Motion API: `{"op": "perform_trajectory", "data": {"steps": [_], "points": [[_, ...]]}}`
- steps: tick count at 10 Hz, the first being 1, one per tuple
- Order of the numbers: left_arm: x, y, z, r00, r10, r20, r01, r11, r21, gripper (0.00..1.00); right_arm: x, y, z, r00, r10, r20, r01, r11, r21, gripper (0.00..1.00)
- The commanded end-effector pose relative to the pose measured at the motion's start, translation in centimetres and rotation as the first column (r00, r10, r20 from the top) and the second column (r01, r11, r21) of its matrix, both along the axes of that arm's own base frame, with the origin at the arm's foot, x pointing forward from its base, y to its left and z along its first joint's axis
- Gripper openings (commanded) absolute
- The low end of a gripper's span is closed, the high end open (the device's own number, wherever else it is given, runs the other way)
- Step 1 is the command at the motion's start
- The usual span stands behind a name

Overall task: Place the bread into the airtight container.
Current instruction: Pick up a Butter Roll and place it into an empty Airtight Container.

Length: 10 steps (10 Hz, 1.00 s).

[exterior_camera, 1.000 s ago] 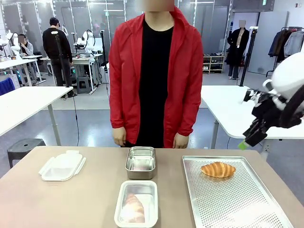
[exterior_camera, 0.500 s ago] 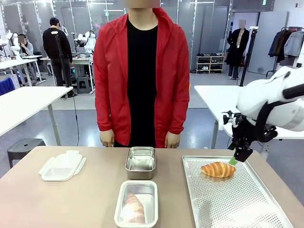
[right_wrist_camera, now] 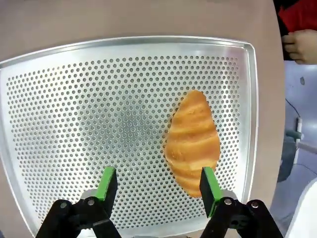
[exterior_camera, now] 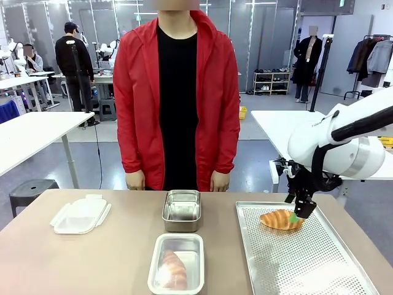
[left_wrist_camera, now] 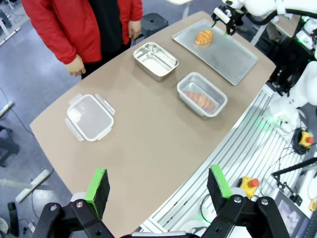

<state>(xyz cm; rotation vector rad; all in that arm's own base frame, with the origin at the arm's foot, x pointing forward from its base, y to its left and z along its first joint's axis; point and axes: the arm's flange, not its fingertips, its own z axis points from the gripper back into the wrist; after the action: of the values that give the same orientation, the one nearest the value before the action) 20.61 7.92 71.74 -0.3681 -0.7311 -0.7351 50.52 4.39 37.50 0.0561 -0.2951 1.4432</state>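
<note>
A brown table (exterior_camera: 123,258) spans the scene, with a person (exterior_camera: 178,104) in a red jacket standing at its far side, hands down. On the right lies a perforated metal tray (exterior_camera: 307,264). The left gripper (left_wrist_camera: 158,186) hangs high over the near edge, fingers spread on nothing. The right gripper (exterior_camera: 299,212) sits low over the tray's far part, fingers (right_wrist_camera: 208,186) spread, one just beside the croissant's end, nothing pinched. A steel tub (exterior_camera: 166,212) stands mid-table; nearer is a clear container (exterior_camera: 153,270) holding a second croissant (exterior_camera: 173,268). Its lid (exterior_camera: 80,215) lies left. The croissant (exterior_camera: 280,219) rests on the tray.
</note>
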Motion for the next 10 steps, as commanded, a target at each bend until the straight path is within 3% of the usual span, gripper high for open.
{"op": "perform_trajectory", "data": {"steps": [1,6,10], "points": [[0.1,-0.1,0.2,1.0,0.002,-0.001,-0.002,1.0,0.005,1.0,-0.4,-0.1,0.7,1.0,0.001,-0.004,-0.001,1.0,0.01,0.84],[0.1,-0.1,0.2,1.0,0.002,-0.001,-0.002,1.0,0.005,1.0,-0.2,-0.2,0.5,1.0,-0.001,0.0,0.001,1.0,0.001,0.84],[0.1,-0.1,0.2,1.0,0.002,-0.001,-0.002,1.0,0.005,1.0,2.5,1.7,-1.3,0.998,-0.065,0.005,0.065,0.987,-0.15,0.84]]}}
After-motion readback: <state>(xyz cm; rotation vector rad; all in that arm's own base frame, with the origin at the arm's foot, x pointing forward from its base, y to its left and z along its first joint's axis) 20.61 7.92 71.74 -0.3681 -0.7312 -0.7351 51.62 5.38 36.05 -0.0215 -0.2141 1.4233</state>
